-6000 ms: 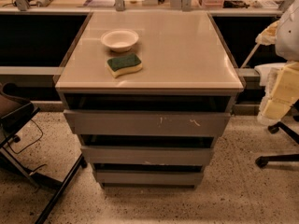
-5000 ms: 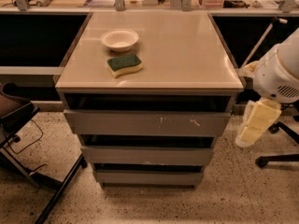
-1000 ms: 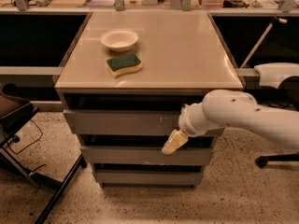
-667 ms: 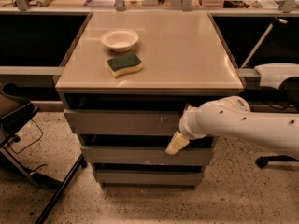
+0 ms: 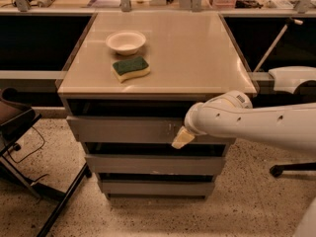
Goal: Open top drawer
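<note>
The top drawer (image 5: 123,130) is the uppermost grey flat front of the cabinet, under the beige top; it sits slightly forward of the frame, with a dark gap above it. My white arm reaches in from the right. The gripper (image 5: 181,138), with cream-coloured fingers, is at the drawer front's lower edge, right of centre, covering the spot where it meets the gap below. Whether it touches the front cannot be told.
Two narrower grey drawer fronts (image 5: 153,164) lie below. On the cabinet top (image 5: 197,53) stand a white bowl (image 5: 125,41) and a green-and-yellow sponge (image 5: 131,68). A black chair frame (image 5: 29,147) stands at the left; a chair base (image 5: 291,169) at the right.
The arm has swung in from the right side to the cabinet front. Over the last second the gripper rose slightly, from the gap below to the top drawer's lower edge.
</note>
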`<action>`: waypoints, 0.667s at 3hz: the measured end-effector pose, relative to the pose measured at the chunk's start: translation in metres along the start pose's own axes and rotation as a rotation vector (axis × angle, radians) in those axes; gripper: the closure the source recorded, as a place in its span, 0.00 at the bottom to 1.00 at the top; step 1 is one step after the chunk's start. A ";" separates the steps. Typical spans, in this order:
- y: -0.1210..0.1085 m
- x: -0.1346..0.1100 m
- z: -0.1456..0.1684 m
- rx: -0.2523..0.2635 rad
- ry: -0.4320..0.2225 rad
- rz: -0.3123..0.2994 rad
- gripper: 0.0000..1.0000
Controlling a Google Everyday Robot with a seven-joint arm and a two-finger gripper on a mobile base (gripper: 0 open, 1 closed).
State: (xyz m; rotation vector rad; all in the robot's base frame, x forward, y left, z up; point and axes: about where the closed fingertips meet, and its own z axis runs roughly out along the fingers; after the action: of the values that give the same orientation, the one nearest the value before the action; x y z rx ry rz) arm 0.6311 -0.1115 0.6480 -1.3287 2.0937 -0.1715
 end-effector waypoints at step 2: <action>0.000 0.000 0.000 0.000 0.000 0.000 0.42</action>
State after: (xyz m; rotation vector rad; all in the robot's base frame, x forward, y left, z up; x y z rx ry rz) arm 0.6310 -0.1115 0.6481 -1.3286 2.0938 -0.1713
